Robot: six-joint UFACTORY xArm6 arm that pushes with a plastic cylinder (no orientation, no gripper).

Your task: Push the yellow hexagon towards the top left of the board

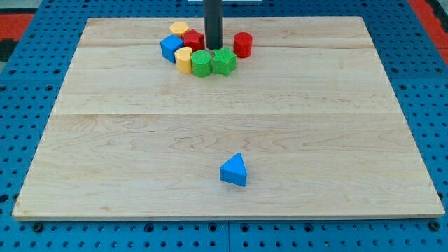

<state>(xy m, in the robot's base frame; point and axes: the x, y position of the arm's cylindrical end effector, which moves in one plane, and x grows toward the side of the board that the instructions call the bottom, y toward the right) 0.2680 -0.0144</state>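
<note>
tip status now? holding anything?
My tip: a plain rod, nothing to open or close, holding nothing; it stands in the block cluster, right of the red block.

Pale wooden board (231,133) on blue perforated table (28,77), red patches at corners.

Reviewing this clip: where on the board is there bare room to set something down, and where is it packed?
Crowded: the top centre, where my tip stands among the yellow hexagon, red blocks, blue block, yellow heart and green blocks. Free: both top corners, the whole middle band, and the bottom either side of the lone blue triangle.
</note>
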